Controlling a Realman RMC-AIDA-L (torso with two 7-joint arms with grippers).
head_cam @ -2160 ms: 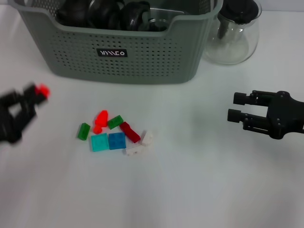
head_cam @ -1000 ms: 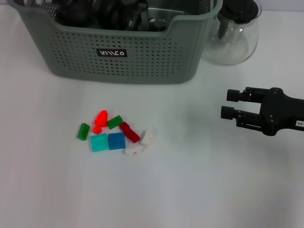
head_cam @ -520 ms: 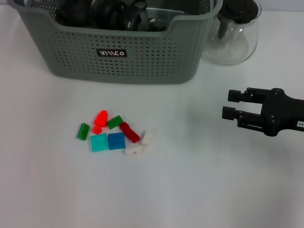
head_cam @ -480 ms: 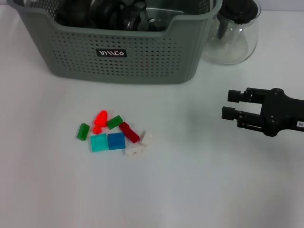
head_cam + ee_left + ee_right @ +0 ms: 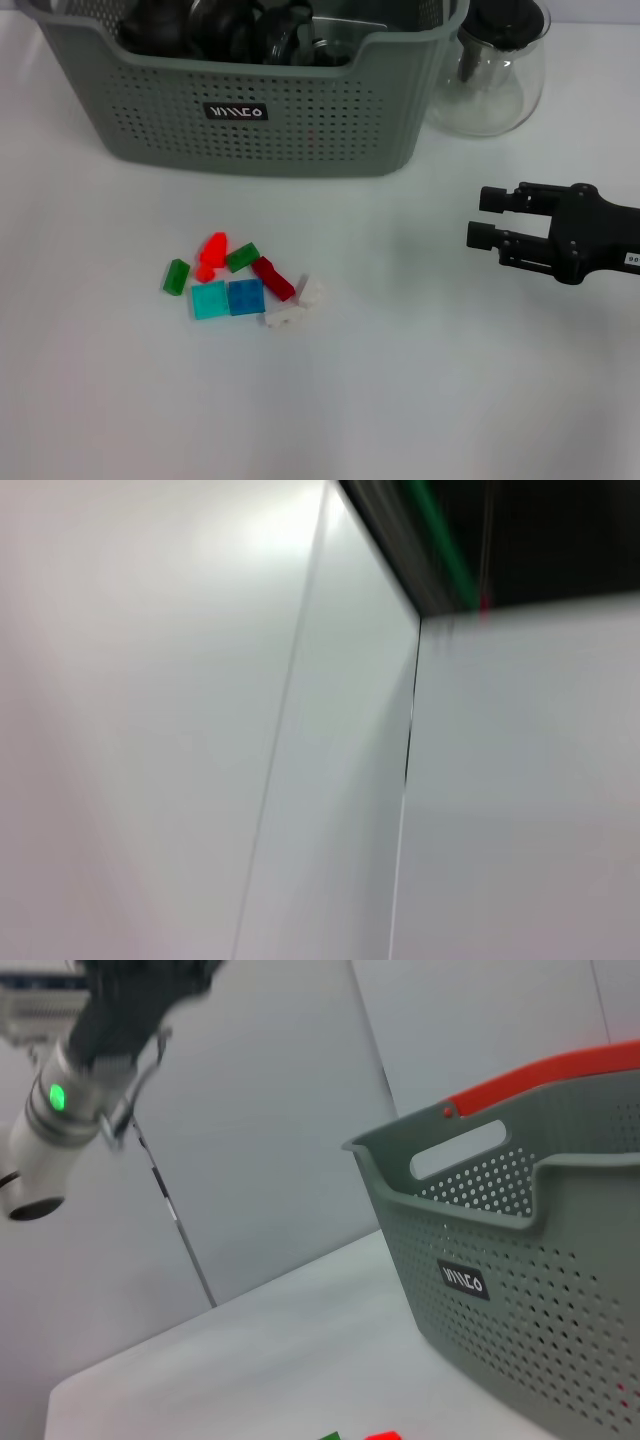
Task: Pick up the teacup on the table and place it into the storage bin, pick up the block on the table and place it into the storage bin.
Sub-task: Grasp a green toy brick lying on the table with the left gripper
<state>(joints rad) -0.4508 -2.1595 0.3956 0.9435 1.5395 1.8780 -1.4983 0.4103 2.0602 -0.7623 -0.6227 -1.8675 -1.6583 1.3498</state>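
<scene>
The grey-green storage bin stands at the back of the table and shows again in the right wrist view. Dark round things lie inside it; I cannot tell what they are. No teacup shows on the table. Several small blocks lie in a cluster before the bin: an orange-red one, a dark red one, a blue one. My right gripper hovers open and empty at the right, far from the blocks. My left arm is raised high, seen only in the right wrist view.
A clear glass teapot with a dark lid stands right of the bin. Green, cyan and white blocks belong to the same cluster. The left wrist view shows mostly pale wall panels.
The left gripper, which held a red block at the left edge earliest on, has left the head view. The right gripper shifted slightly left and has since held still.
</scene>
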